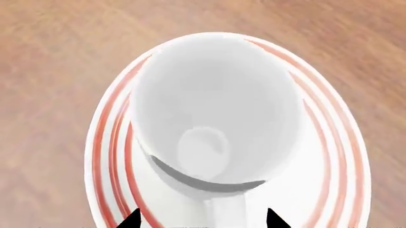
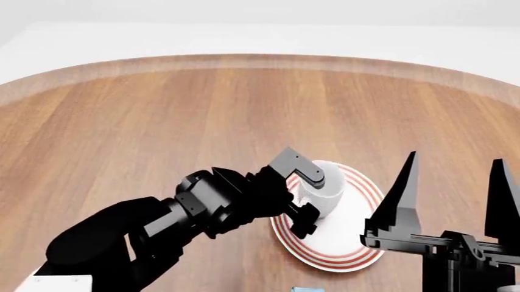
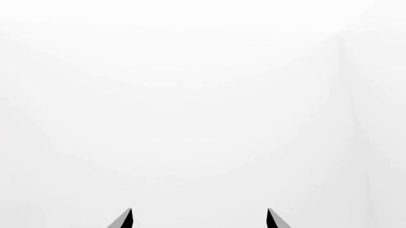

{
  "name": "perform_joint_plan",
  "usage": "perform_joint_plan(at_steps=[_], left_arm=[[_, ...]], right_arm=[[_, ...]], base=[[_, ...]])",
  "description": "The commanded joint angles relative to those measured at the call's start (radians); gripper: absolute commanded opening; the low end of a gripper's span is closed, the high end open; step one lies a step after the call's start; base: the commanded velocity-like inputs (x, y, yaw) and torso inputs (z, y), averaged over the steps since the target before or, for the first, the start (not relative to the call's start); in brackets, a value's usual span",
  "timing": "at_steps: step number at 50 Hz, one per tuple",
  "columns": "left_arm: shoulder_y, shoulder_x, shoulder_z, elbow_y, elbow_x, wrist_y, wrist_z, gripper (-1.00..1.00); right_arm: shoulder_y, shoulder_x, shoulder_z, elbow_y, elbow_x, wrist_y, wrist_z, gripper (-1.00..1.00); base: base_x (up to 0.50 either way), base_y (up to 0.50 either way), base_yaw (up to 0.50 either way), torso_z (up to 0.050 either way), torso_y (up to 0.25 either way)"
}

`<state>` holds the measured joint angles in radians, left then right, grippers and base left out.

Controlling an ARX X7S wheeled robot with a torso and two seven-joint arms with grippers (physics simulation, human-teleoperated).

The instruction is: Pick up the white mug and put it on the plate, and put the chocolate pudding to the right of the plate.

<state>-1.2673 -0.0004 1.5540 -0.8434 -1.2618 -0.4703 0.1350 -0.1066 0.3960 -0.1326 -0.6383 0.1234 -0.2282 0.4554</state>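
Observation:
The white mug (image 1: 212,109) stands upright on the red-ringed plate (image 1: 336,156), toward the plate's left side in the head view. My left gripper (image 1: 204,216) is open, its two black fingertips spread wide on either side of the mug's handle (image 1: 225,209) without touching it. In the head view the left gripper (image 2: 311,198) reaches the mug (image 2: 325,193) from the left, over the plate (image 2: 361,240). My right gripper (image 2: 455,159) is raised at the right, fingers pointing up, open and empty. Only a light blue sliver of the chocolate pudding (image 2: 305,288) shows at the bottom edge.
A round wooden table (image 2: 203,121) spreads out beyond the plate, its far edge curving against a white background. The right wrist view shows my right gripper (image 3: 198,216) against plain white. The right arm's body stands just right of the plate.

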Motion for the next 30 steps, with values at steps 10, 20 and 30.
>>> perform_joint_plan(at_steps=[10, 20, 30], left_arm=[[0.028, 0.0, -0.004, 0.036, 0.032, 0.001, -0.032, 1.0], [-0.017, -0.105, -0.027, 0.231, 0.006, -0.04, -0.152, 1.0], [-0.071, -0.229, -0.062, 0.472, -0.029, -0.068, -0.257, 1.0]], right_arm=[[0.002, 0.002, -0.007, 0.003, -0.007, 0.003, 0.006, 1.0], [0.004, 0.004, -0.015, 0.004, -0.012, 0.006, 0.006, 1.0], [0.004, 0.005, -0.022, 0.007, -0.016, 0.003, 0.007, 1.0]], base=[[0.0, 0.0, 0.0, 0.0, 0.0], [0.0, 0.0, 0.0, 0.0, 0.0], [0.0, 0.0, 0.0, 0.0, 0.0]])
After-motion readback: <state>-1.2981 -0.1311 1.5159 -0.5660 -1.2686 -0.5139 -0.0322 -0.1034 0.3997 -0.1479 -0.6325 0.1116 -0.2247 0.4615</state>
